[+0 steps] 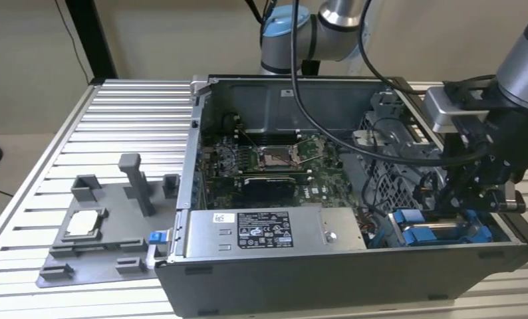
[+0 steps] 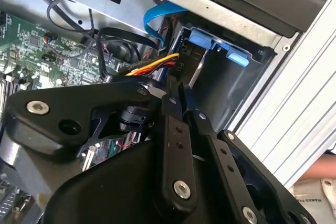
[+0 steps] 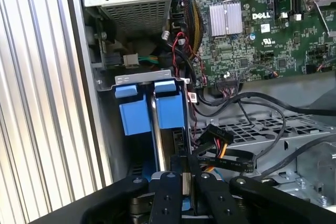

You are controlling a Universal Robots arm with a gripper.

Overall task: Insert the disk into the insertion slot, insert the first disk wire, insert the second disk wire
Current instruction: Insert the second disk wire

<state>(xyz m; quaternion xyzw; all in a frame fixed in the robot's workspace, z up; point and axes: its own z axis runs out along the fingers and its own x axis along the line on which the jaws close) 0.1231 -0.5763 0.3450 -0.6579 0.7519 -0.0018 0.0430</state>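
Note:
My gripper (image 1: 471, 203) hangs low in the corner of the open PC case at the exterior view's right. In both wrist views its black fingers (image 3: 168, 195) stand close together on the dark end of the disk (image 3: 170, 109), which sits upright in its blue carrier (image 2: 210, 43). The disk stands inside the grey insertion slot (image 3: 136, 78), beside a second blue carrier (image 3: 133, 115). A black connector on orange and yellow wires (image 3: 212, 140) lies loose right next to the fingers. A flat blue cable (image 2: 157, 17) curves above the bay.
The grey power supply box (image 1: 273, 229) with a sticker fills the case's front. The green motherboard (image 1: 264, 159) lies behind it, crossed by black cables (image 1: 335, 126). A grey fixture (image 1: 104, 226) stands on the slatted table (image 1: 113, 126) at the exterior view's left.

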